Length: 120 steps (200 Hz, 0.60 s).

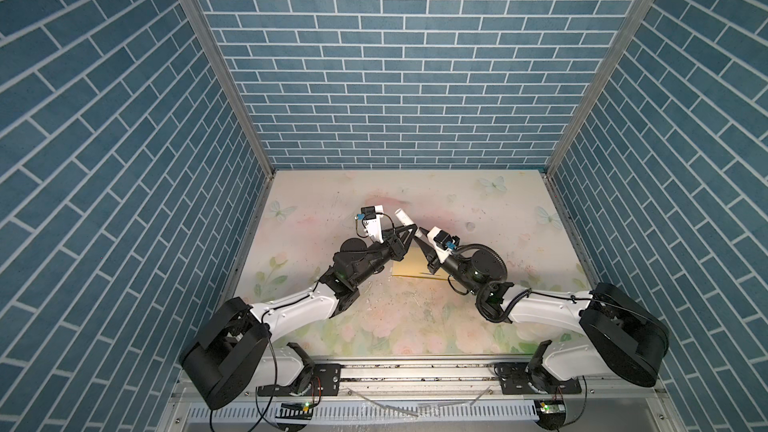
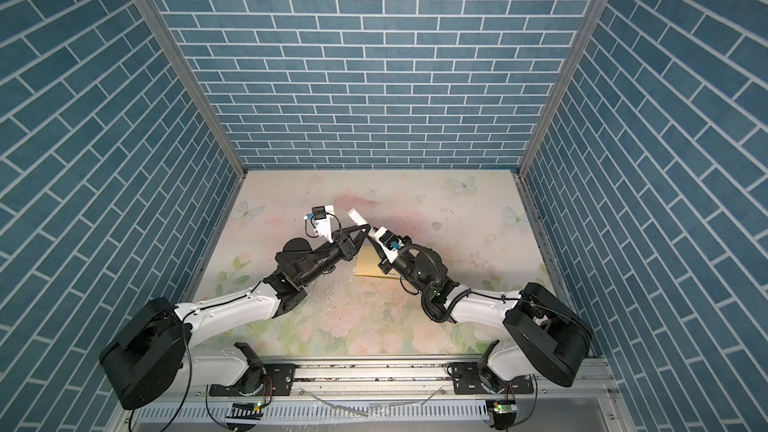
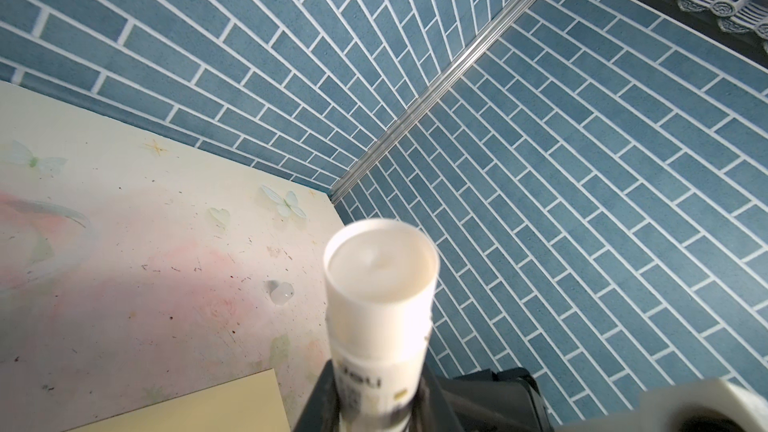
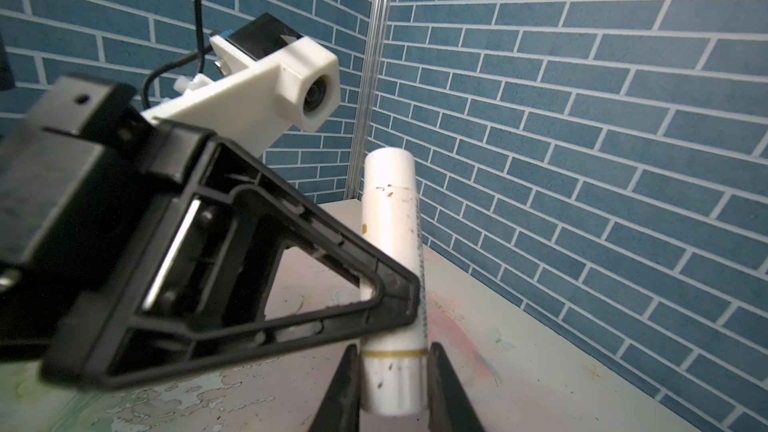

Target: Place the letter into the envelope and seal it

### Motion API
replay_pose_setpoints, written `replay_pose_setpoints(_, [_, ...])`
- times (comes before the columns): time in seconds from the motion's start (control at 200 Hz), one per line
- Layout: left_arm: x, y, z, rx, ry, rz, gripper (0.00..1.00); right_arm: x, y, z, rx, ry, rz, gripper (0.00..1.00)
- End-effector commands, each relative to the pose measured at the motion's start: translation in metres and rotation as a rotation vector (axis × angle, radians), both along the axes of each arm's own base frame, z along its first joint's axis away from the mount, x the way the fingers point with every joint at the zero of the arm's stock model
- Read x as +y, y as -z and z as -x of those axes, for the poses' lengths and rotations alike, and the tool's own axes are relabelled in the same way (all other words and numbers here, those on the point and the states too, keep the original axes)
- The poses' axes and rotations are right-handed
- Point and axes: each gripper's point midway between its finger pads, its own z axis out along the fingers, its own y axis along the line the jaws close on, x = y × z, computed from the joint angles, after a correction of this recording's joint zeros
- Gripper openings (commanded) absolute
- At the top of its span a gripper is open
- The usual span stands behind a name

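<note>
1. Where blue brick-pattern walls (image 1: pixel 395 76) close in on three sides, the floral-print table (image 1: pixel 478 201) forms the floor of the cell in both top views.
2. Left arm (image 1: pixel 299 305) and right arm (image 1: pixel 540 309): both reach inward. They meet near mid-table, with the wrists raised off the surface.
3. Envelope (image 1: pixel 409 263): yellow-tan, lying flat on the table. It sits under the spot where the two arms meet and both partly hide it. One corner shows in the left wrist view (image 3: pixel 199 409).
4. Left gripper (image 1: pixel 411 229): jaws clenched on the glue stick (image 4: pixel 390 209), roughly mid-barrel. The stick is held tilted in the air, its free end pointing toward the back wall.
5. Right gripper (image 4: pixel 392 353): jaws pressed against both sides of the stick's other end, past a thin yellowish band. They sit just beside the left gripper's finger.
6. Glue stick: a white tube with small print along the barrel and a few dark specks. Both grippers hold it at once, clear of the table.
</note>
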Motion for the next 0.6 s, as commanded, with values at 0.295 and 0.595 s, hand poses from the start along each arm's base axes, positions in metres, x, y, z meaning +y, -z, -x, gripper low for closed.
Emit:
replay_pose_setpoints(0.295, [-0.007,-0.016,0.013,-0.102,0.071,0.010,0.00,0.008,-0.028,0.015,0.134,-0.191,-0.077,0.00])
replay_pose_setpoints(0.595, [-0.010,-0.029,0.025,-0.205,0.122,-0.005,0.00,-0.008,-0.053,0.014,0.487,-0.467,-0.185,0.00])
